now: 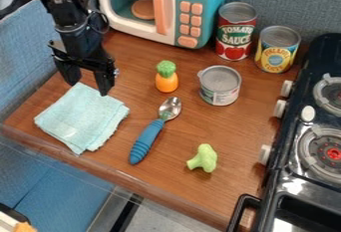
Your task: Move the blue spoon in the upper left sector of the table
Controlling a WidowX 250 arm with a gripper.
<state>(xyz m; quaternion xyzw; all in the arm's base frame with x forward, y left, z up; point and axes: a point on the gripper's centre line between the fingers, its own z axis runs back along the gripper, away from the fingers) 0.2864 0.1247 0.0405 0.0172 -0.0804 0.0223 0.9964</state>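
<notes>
The black gripper [88, 87] hangs at the upper left, just above the back edge of the folded light-blue cloth, its two fingers spread apart with nothing held between them. To its lower right, the blue spoon [148, 139] lies diagonally on the wooden table [174, 180], its metal bowl pointing up and right and its ribbed blue handle toward the front edge. The spoon and the gripper are well apart.
The blue cloth [83, 117] lies left of the spoon. Around it are a toy carrot [166, 80], an opened can [220, 85], green broccoli [204, 158], a tomato sauce can [235, 32] and a pineapple can [276, 50]. A toy microwave [200, 8] stands behind, a stove [308, 169] at right.
</notes>
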